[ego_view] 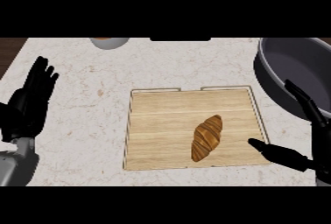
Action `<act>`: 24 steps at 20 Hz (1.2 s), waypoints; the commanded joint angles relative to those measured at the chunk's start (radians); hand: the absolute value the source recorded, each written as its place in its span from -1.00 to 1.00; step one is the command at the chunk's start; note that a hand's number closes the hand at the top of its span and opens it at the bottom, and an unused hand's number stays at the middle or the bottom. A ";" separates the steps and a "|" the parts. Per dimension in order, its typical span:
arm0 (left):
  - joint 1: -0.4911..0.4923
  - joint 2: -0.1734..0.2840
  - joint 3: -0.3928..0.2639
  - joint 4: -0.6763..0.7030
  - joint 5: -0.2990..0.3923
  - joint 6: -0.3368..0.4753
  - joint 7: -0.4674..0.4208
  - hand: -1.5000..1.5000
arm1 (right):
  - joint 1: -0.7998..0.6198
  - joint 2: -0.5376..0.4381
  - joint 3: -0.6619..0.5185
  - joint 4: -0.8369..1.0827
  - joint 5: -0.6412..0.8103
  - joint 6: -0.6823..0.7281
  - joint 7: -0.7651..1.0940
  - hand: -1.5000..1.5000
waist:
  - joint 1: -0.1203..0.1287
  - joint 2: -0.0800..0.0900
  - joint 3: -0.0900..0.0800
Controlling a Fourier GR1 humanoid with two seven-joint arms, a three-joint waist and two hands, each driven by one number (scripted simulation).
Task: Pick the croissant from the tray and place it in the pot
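Croissant [207,138] lying on the tray [161,109] at 5 o'clock, right hand [304,144] spread wide and empty beside it; a closure off its thick middle could spin it away from the pot [291,65]

The table [84,105] has a pale, speckled stone top. Dark brown wood [12,50] shows past its far left corner.

A pale, speckled stone counter [84,131] carries a flat wooden tray [161,113] near its middle; a large grey pot [294,65] stands at the far right, cut off by the edge; a small round vessel [108,42], perhaps a cup, sits at the far rim.
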 commanded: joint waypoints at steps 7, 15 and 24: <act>-0.058 -0.043 -0.026 0.021 -0.027 0.015 0.009 0.00 | -0.180 -0.164 0.186 -0.100 0.054 0.431 0.550 -1.00 | 0.024 0.009 -0.004; -0.024 -0.044 0.002 0.016 -0.026 -0.013 -0.001 0.00 | -0.356 -0.013 0.326 -0.101 0.006 0.666 0.943 -1.00 | 0.016 0.003 0.000; 0.012 -0.059 0.053 0.004 -0.043 -0.067 0.003 0.00 | -0.455 0.244 0.375 0.065 0.132 0.676 1.022 -1.00 | 0.013 0.003 0.001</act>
